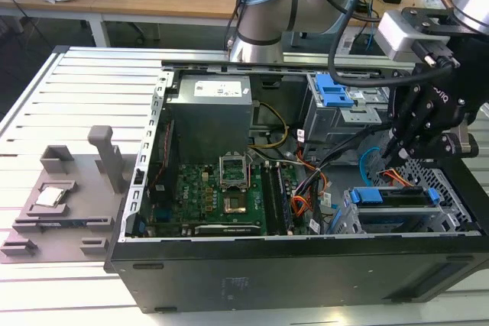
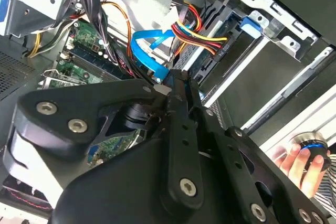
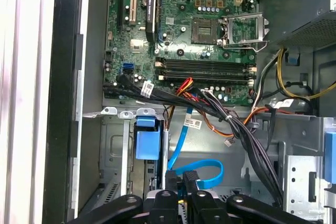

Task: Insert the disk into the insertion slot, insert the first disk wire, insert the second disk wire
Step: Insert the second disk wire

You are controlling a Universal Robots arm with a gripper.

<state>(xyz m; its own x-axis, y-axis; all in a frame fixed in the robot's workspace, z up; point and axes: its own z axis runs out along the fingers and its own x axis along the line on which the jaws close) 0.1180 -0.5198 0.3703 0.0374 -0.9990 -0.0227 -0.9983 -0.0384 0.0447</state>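
Exterior view: the gripper (image 1: 393, 156) hangs low inside the open computer case (image 1: 306, 265), at the exterior view's right, just above the disk (image 1: 397, 196). The disk, with its blue carrier, sits in the insertion slot (image 1: 367, 219), so the slotting step looks done. A blue flat cable (image 1: 365, 164) and an orange one run close by the fingertips, so this looks like wire work. Room is tight: the case wall is just beside the gripper and the bigger cage with the blue latch (image 1: 334, 91) stands behind it.

Second wrist view: the fingers (image 2: 181, 108) are slightly apart and closing, their tips at the end of the blue flat cable (image 2: 149, 56). Whether they actually clamp its connector, I cannot tell. A red-yellow-black wire bundle (image 2: 197, 30) crosses just beyond. A person's hand (image 2: 302, 163) rests on a knob outside the case.

First wrist view: the fingertips sit right at the cable loop (image 3: 202, 174), near the blue carrier tab (image 3: 146, 139). Black cables (image 3: 241, 129) crowd one side; the motherboard (image 3: 184, 30) lies well apart.
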